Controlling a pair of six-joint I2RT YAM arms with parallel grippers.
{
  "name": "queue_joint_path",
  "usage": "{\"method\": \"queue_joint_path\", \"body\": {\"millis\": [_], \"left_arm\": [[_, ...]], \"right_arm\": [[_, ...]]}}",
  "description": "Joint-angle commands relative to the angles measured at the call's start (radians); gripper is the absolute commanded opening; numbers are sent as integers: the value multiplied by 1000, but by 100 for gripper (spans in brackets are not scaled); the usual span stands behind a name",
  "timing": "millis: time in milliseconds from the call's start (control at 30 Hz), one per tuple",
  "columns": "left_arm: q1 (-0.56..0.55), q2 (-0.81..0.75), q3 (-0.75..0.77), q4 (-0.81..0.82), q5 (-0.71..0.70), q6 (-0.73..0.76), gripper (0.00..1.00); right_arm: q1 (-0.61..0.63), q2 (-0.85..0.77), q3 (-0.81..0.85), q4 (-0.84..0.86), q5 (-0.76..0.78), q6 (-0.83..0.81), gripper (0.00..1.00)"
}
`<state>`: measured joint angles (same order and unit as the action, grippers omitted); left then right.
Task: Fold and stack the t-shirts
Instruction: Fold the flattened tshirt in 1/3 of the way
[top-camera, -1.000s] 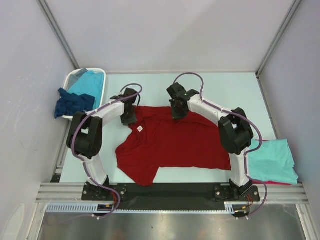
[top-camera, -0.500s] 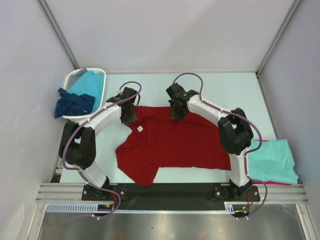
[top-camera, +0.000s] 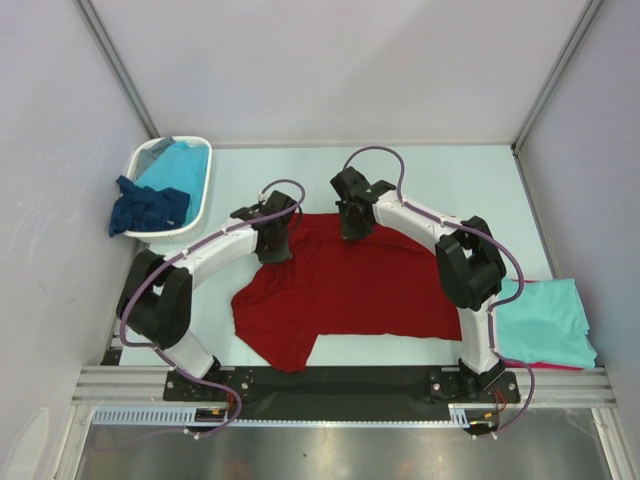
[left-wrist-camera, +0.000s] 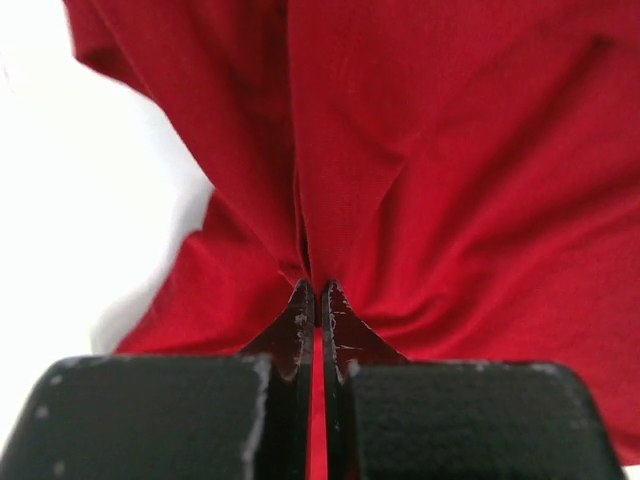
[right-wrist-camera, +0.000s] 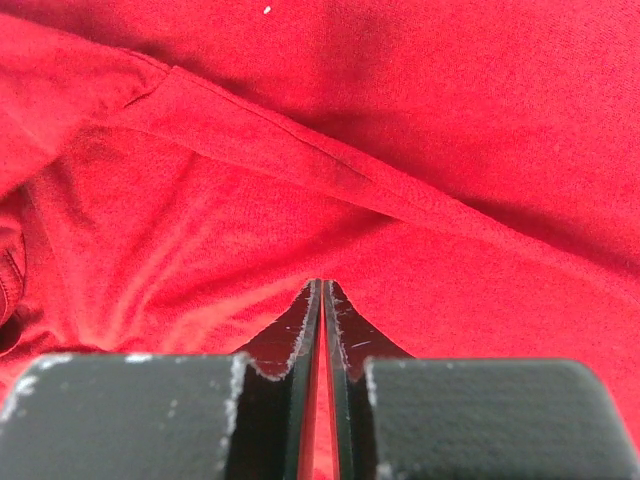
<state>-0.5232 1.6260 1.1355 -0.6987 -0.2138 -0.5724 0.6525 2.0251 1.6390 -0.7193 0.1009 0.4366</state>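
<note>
- Top view: the left gripper (top-camera: 275, 250), jaws pressed together on cloth, sits at about eleven o'clock on the dark red soft cloth short-sleeved t-shirt (top-camera: 370, 290). The shirt lies spread out on the pale green flat table (top-camera: 450, 180), between the two arms.
- The right gripper (top-camera: 350, 232) hovers shut and empty over the same shirt at about twelve o'clock, near its far edge. With only the left gripper holding the shirt, the right arm looks to be waiting.
- At ten o'clock on the table stands a white plastic basket (top-camera: 207, 178) holding a crumpled turquoise t-shirt (top-camera: 185, 165). A dark navy blue t-shirt (top-camera: 145, 207) hangs over its rim. Both seem to be waiting their turn.
- At four o'clock a folded turquoise t-shirt (top-camera: 540, 320) lies on a folded red t-shirt (top-camera: 545, 365), apparently the stack.
- Left wrist view: the left gripper (left-wrist-camera: 315, 295) has its black fingertips closed on a ridge of dark red cloth (left-wrist-camera: 450, 200). The cloth rises in a pleat toward twelve o'clock. Bare table shows from nine to eleven o'clock.
- Right wrist view: the right gripper (right-wrist-camera: 320, 290) has its tips nearly touching, with none of the red cloth below caught between them. A stitched hem (right-wrist-camera: 280, 150) runs from ten to three o'clock.
</note>
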Motion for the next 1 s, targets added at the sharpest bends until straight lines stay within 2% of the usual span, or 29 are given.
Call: {"method": "queue_joint_path", "body": {"millis": [0,200,300,333,400,433,533,600,767,867,900,967], "left_arm": [[-24,-67,-43,-15,-1,-44,0],[-26,-87,-100,-21,-9,-55,0],[-26,-91,-109,-19,-18,-60,9],[-26,-94,-108,-21,-22,-58,18],[-26,-104,-83,-19,-45,-52,27],[-26,-113,-71,-22,-56,-46,46],[-26,-149,-5,-24,-120,-32,76],[-24,-147,58,-24,-147,-15,83],[2,-28,177,-42,-142,-7,83],[28,53,207,-27,-128,-3,75],[43,72,213,-25,-122,-1,67],[60,109,228,-19,-105,-3,61]], "right_arm": [[6,-48,4,18,17,8,9],[6,-40,2,24,8,10,9],[7,-35,5,27,2,11,9],[7,-34,7,26,0,11,9],[9,-32,15,26,0,8,9],[9,-34,18,24,-1,7,9],[10,-32,36,17,5,-1,9],[10,-32,44,11,8,-2,9],[10,-39,38,1,14,-1,9],[10,-48,27,0,19,-4,9],[10,-54,22,0,20,-10,9],[9,-60,19,-6,26,-13,9]]}}
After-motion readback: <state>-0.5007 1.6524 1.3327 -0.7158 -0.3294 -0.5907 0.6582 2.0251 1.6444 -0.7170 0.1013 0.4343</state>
